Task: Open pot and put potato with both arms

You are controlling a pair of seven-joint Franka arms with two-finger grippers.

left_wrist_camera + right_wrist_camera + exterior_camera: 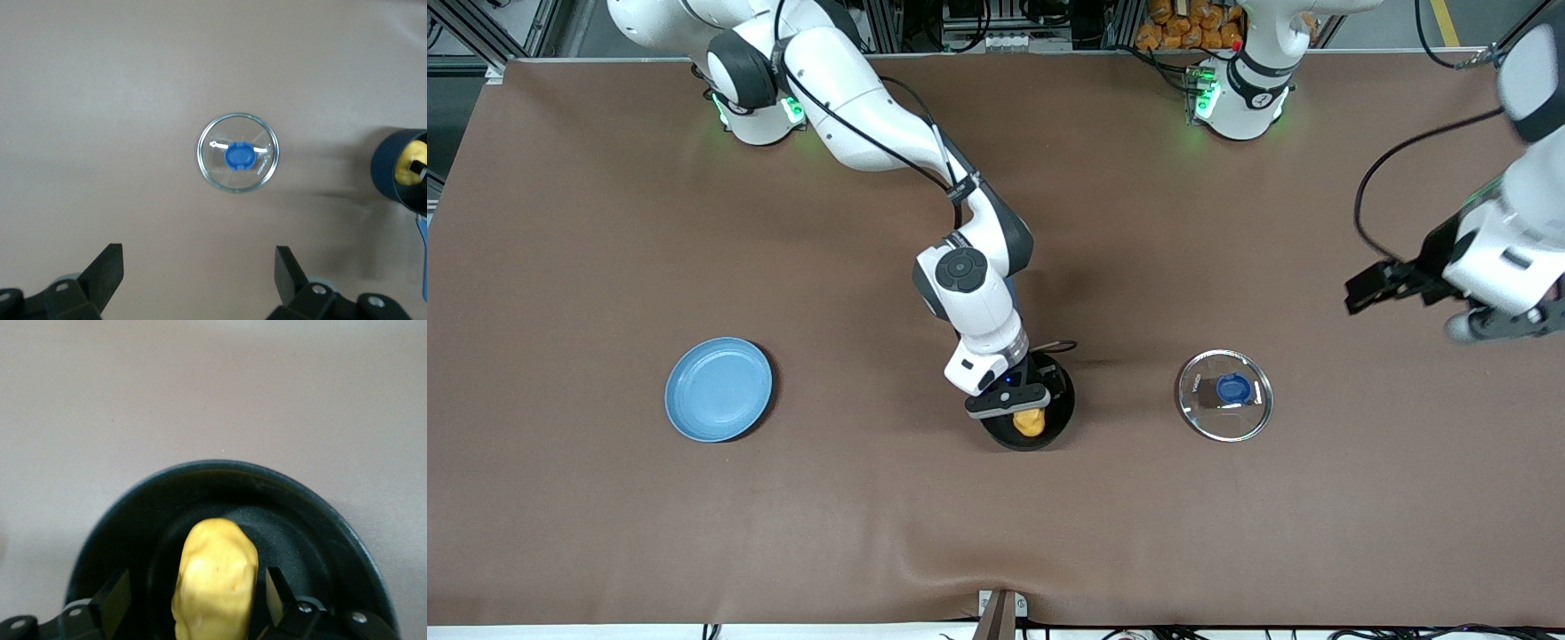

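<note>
The black pot [1060, 411] stands uncovered in the middle of the table. The yellow potato [1030, 422] lies inside it. My right gripper [1018, 404] is low over the pot, open, with a finger on each side of the potato and a gap on both sides. In the right wrist view the potato [215, 577] lies on the pot's floor inside the wall [220, 477], between the fingers of my right gripper [197, 593]. My left gripper [1485, 327] is open and empty, up in the air over the left arm's end of the table; it also shows in the left wrist view [199, 273]. The right arm hides the pot's blue handle in the front view.
The glass lid [1224, 394] with its blue knob lies flat on the table beside the pot, toward the left arm's end; it also shows in the left wrist view [238, 153]. A light-blue plate [719, 388] lies toward the right arm's end.
</note>
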